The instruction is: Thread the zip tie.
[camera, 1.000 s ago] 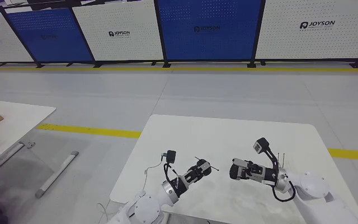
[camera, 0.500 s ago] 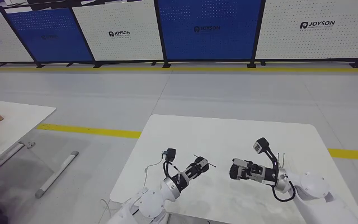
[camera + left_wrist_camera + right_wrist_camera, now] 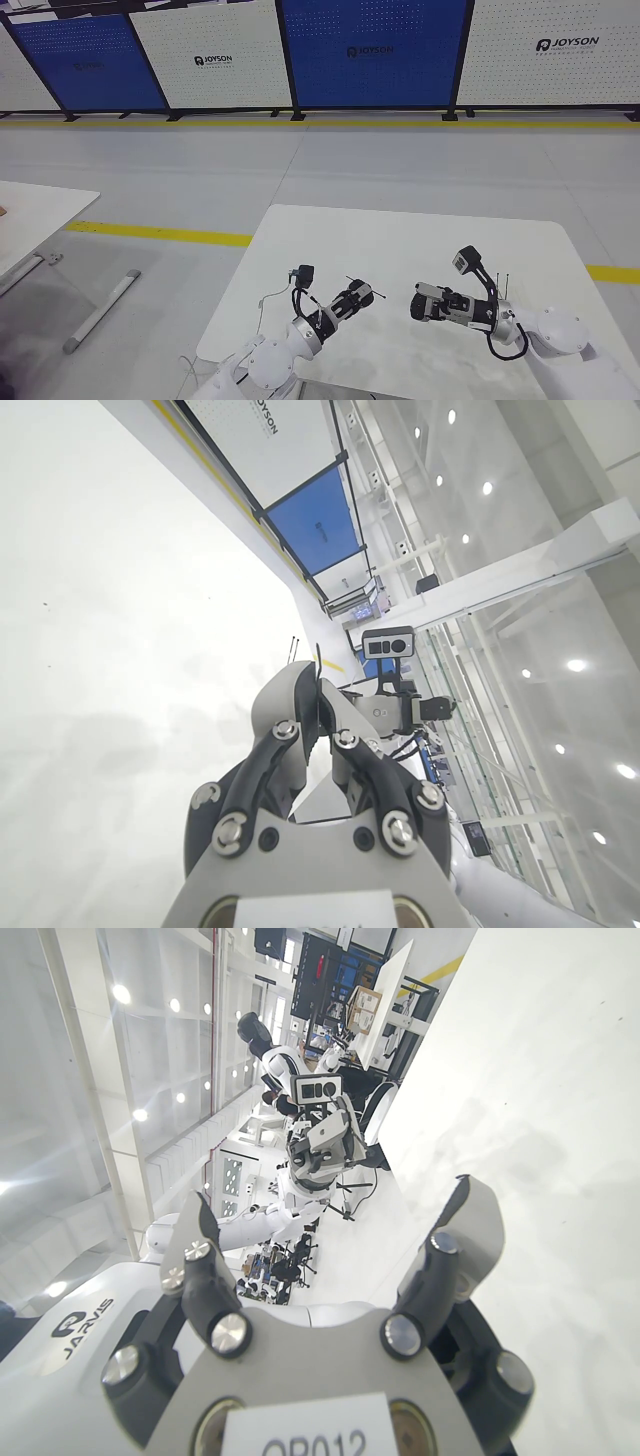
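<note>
My left gripper (image 3: 317, 680) pinching a thin black plastic zip tie (image 3: 318, 661), right gripper (image 3: 332, 1198) spread wide, white tabletop (image 3: 400, 245) beneath, blue-and-white perforated wall panels (image 3: 372, 50) behind

Overhead above table (image 3: 400, 240); wrist views opposed

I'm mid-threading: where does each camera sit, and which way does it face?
Top: above the arms, looking down on the table; both arms show, with the left hand and right hand.
Left wrist: behind the left hand, which is shut on the zip tie, facing the right arm.
Right wrist: behind the open right hand, facing the left arm.
Shared: the two wrist views face each other across the table.
</note>
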Available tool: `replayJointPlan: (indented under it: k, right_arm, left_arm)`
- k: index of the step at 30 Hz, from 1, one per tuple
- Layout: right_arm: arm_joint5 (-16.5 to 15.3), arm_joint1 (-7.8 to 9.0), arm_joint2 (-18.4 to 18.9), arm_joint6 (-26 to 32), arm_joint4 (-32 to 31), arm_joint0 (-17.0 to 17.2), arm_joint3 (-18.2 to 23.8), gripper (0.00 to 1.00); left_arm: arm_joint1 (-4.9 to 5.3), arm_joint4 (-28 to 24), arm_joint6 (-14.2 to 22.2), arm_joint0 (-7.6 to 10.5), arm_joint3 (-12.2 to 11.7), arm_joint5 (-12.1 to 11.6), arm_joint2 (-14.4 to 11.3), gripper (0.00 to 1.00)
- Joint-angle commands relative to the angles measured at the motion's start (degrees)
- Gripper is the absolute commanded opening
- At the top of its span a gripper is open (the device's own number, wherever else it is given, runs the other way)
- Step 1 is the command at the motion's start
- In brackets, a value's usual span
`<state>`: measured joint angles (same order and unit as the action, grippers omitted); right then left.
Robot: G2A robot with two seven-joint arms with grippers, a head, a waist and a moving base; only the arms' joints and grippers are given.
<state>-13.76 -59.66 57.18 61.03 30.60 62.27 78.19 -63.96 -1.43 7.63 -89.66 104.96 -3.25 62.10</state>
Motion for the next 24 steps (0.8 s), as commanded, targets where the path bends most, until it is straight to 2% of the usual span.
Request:
replayJointPlan:
  k: [1, 4, 7, 11, 13, 15, 24]
  right_arm:
    - [0.24, 0.14, -0.62, -0.22, -5.77, -0.14, 1.83, 1.00]
    - [0.77, 0.48, 0.03, -0.49, -9.38, 0.09, 3.94, 1.00]
    - [1.51, 1.30, 2.70, -0.79, -12.12, 1.11, 6.45, 1.00]
    - [4.70, 2.74, 6.92, -1.48, -18.70, 3.32, 10.57, 1.00]
    - [8.77, 3.50, 8.59, -2.50, -25.37, 4.16, 11.73, 1.00]
    - [13.39, 3.80, 8.37, -3.58, -31.37, 4.26, 13.19, 1.00]
    - [13.39, 3.80, 8.37, -3.58, -31.37, 4.26, 13.19, 1.00]
  left_arm:
    - [0.00, 0.00, 0.00, 0.00, 0.00, 0.00, 0.00, 0.00]
    - [0.00, 0.00, 0.00, 0.00, 0.00, 0.00, 0.00, 0.00]
    - [0.00, 0.00, 0.00, 0.00, 0.00, 0.00, 0.00, 0.00]
    - [0.00, 0.00, 0.00, 0.00, 0.00, 0.00, 0.00, 0.00]
    - [0.00, 0.00, 0.00, 0.00, 0.00, 0.00, 0.00, 0.00]
    - [0.00, 0.00, 0.00, 0.00, 0.00, 0.00, 0.00, 0.00]
    - [0.00, 0.00, 0.00, 0.00, 0.00, 0.00, 0.00, 0.00]
